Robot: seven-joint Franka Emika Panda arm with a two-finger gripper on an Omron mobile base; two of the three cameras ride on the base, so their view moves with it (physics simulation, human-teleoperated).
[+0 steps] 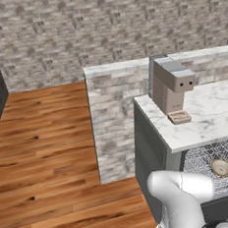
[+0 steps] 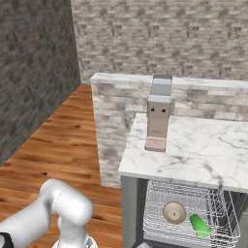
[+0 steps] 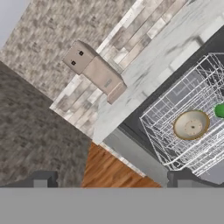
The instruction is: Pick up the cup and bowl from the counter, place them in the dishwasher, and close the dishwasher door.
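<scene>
Bowl (image 2: 174, 212) and cup (image 2: 199, 225) lie in the pulled-out rack (image 2: 160, 193); the wide-open, empty claw (image 3: 109, 183) should push the rack in before swinging the door shut.

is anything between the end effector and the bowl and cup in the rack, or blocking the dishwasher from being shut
Nothing visible does. In the hand view the open end effector points off to the left of the bowl and cup lying in the pulled-out wire rack. The rack itself sticks out from under the counter, so it must slide in first.
</scene>
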